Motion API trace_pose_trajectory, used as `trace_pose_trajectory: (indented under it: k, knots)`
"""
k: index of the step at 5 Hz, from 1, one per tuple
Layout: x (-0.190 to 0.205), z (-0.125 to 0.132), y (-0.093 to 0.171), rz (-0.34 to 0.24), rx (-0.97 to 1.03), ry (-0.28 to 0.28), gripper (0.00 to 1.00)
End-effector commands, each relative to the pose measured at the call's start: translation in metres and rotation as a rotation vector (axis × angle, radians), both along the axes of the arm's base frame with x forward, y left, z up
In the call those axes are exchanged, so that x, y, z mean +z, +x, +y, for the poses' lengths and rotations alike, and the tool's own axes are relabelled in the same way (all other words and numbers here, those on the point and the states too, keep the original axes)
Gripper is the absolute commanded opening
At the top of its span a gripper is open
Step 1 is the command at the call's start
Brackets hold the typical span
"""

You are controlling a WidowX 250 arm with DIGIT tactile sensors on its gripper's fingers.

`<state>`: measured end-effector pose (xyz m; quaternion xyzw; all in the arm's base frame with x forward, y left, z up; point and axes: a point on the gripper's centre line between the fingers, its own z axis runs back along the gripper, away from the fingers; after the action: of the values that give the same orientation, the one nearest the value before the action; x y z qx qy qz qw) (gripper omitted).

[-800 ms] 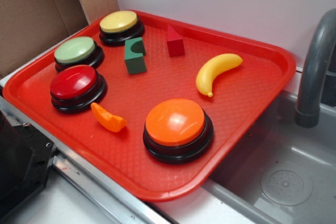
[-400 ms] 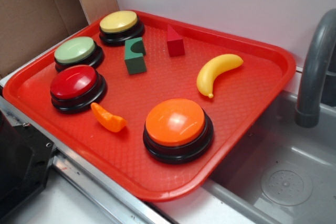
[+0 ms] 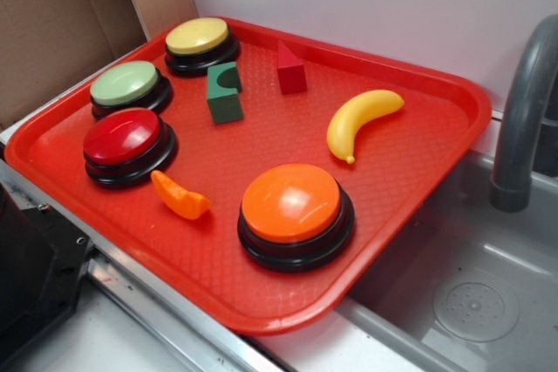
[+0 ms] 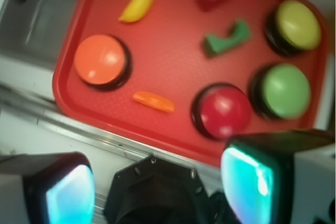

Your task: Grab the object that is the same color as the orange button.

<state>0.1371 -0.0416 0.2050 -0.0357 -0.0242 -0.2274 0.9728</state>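
Nearest to us in the wrist view, our gripper hangs high above the front rail, its two fingers spread wide apart with nothing between them. It is well clear of the tray and touches nothing.

Just past the rail, the orange piece lies flat on the tray floor, close to the near rim. Taking the tray's middle as the dial in the exterior view, the orange piece sits at about 8 o'clock, between the red button at about 9 and the orange button at about 5. It appears to touch neither button, so there looks to be room for the fingers on both sides.

Farther back stand the green block at roughly 11 and the banana at about 2. Beyond them are the pale green button, the yellow button and a small red block near the far rim.

We judge the task barely begun: nothing is grasped. What remains is to centre over the piece, descend, close on it and lift.
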Motion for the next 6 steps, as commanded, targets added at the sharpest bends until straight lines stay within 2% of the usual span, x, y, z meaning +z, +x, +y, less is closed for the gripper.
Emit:
trace_pose_trajectory:
  k: [1, 2, 3, 4, 6]
  knots:
    - [-0.049, -0.025, 0.008, 0.006, -0.526, 0.087, 1.0]
    - [-0.08, -0.028, 0.011, -0.028, -0.767, 0.153, 1.0]
    - [-0.104, -0.026, 0.024, -0.011, -0.817, 0.186, 1.0]
    - [-0.135, -0.019, 0.034, 0.031, -0.818, 0.216, 1.0]
    - [-0.171, -0.022, 0.029, 0.113, -0.869, 0.19, 1.0]
